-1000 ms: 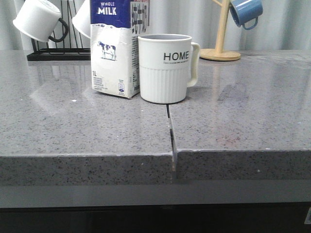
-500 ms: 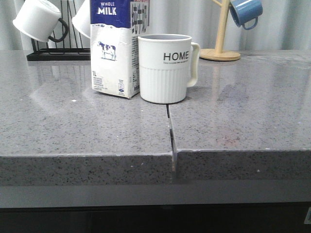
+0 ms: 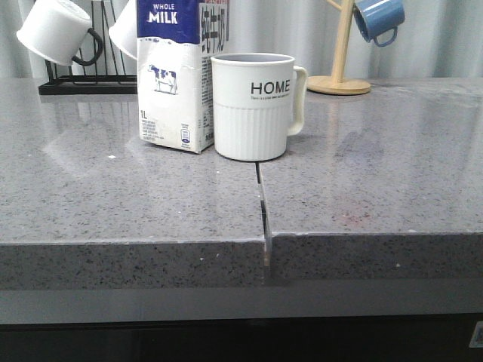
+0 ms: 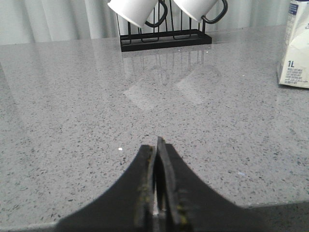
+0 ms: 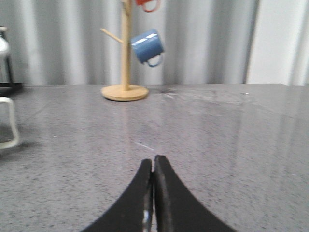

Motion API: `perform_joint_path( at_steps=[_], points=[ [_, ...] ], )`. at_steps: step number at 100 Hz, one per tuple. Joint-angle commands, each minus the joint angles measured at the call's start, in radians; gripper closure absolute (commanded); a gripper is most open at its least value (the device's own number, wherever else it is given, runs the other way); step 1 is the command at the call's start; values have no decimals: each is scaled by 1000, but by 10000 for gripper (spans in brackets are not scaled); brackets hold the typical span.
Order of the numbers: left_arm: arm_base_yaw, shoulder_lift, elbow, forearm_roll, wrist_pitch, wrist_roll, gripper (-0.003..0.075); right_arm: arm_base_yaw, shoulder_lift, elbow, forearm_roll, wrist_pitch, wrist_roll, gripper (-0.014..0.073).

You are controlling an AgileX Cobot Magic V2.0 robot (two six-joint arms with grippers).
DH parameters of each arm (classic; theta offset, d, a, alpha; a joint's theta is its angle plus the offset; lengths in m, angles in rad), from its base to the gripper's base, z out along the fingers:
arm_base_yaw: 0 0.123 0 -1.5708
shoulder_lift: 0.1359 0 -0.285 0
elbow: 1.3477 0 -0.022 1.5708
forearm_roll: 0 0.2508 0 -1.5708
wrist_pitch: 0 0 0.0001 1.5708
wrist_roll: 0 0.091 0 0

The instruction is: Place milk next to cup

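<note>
The milk (image 3: 175,72), a tall white carton with a blue top band and a cow picture, stands upright on the grey counter (image 3: 151,204) right beside the cup's left side. The cup (image 3: 253,105) is a white mug with black "HOME" lettering, ribbed below, its handle to the right. The carton's corner shows in the left wrist view (image 4: 295,48); the cup's handle shows in the right wrist view (image 5: 9,123). My left gripper (image 4: 157,145) is shut and empty, low over the counter, well short of the carton. My right gripper (image 5: 153,162) is shut and empty. Neither gripper shows in the front view.
A black rack (image 3: 83,79) with white mugs (image 3: 56,30) that have black handles stands at the back left. A wooden mug tree (image 3: 339,75) with a small blue mug (image 3: 379,19) stands at the back right. A seam (image 3: 262,211) splits the counter near its front edge.
The whole front view has shifted a few pixels to the left. The milk and the cup keep the same places relative to each other.
</note>
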Motion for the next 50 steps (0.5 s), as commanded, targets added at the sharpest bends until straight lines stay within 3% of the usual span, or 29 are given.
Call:
perform_joint_path(
  at_steps=[1, 50],
  points=[
    [0, -33, 41, 0, -86, -4, 741, -36, -59, -10, -18, -54, 12, 577],
    [0, -33, 41, 0, -86, -4, 741, -38, -50, -11, -18, -41, 12, 577]
  ],
)
